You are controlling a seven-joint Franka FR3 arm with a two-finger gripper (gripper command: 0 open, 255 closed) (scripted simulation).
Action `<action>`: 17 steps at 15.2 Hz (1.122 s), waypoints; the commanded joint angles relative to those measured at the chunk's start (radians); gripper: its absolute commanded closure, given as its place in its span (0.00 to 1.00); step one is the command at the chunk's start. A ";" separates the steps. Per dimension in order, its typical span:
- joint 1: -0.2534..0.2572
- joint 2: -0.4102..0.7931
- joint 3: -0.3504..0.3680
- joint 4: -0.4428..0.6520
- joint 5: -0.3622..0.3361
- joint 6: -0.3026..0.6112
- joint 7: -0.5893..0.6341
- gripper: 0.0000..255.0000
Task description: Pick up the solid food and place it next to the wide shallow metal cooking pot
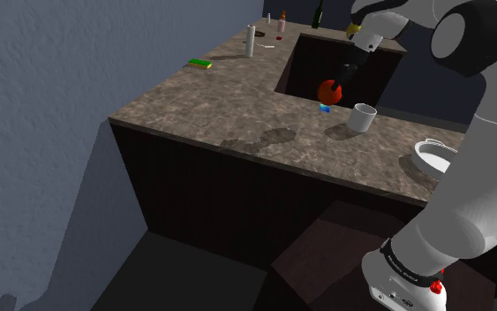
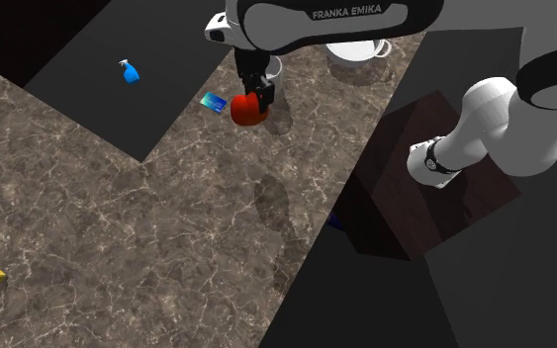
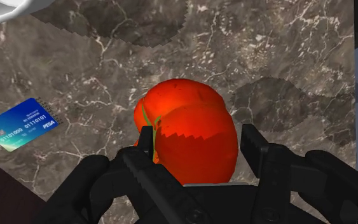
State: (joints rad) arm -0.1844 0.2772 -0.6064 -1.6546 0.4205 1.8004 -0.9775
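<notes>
Red tomato [image 3: 190,137] clasped between jaws, over veined counter [image 3: 285,51].

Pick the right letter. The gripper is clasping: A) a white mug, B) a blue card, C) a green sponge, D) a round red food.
D: in the wrist view the gripper has its black fingers clasped on the red food, while the blue card lies apart on the counter.

Dim scene; jagged-edged shadows on counter [image 1: 211,102]; red food [image 3: 187,137] brightly lit
</notes>
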 commanded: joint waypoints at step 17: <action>-0.016 -0.154 -0.046 -0.011 -0.097 -0.124 -0.010 1.00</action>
State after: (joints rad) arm -0.2007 0.1558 -0.6451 -1.6264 0.3427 1.6671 -0.9757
